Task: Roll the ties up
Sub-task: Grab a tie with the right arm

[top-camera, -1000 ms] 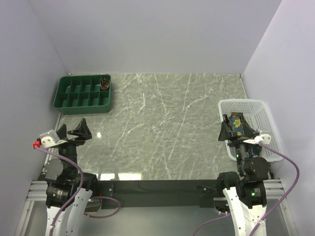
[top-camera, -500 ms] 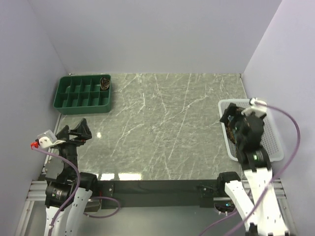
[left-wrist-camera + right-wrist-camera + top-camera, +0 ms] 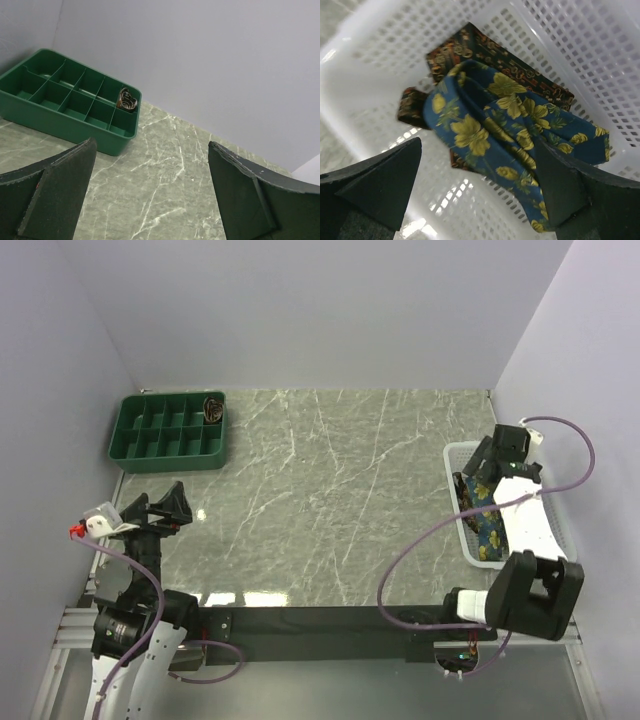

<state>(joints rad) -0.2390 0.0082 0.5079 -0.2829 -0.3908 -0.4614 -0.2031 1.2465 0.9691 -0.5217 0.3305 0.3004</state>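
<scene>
Top view: white basket (image 3: 453, 453) sits at the right edge of the table (image 3: 330, 490). The right gripper (image 3: 492, 468) hangs over the basket's far end, jaws spread wide, nothing held. The navy tie (image 3: 487, 525) with yellow flowers lies inside the basket, toward its near end. The green tray (image 3: 165, 458) is well across the table from the basket, with a rolled tie (image 3: 213, 408) in the far corner compartment nearest the basket. The left gripper (image 3: 152, 508) is near the tray, far from the basket, wide open and empty.

Left wrist: left gripper (image 3: 152, 150) jaws wide apart over bare table (image 3: 165, 200); tray (image 3: 75, 127) and rolled tie (image 3: 127, 99) lie beyond.

Right wrist: right gripper (image 3: 477, 145) gapes above the basket (image 3: 570, 40), not touching. We note the navy tie (image 3: 490, 125) crumpled on top of a brown tie (image 3: 495, 55), both on the basket floor.
</scene>
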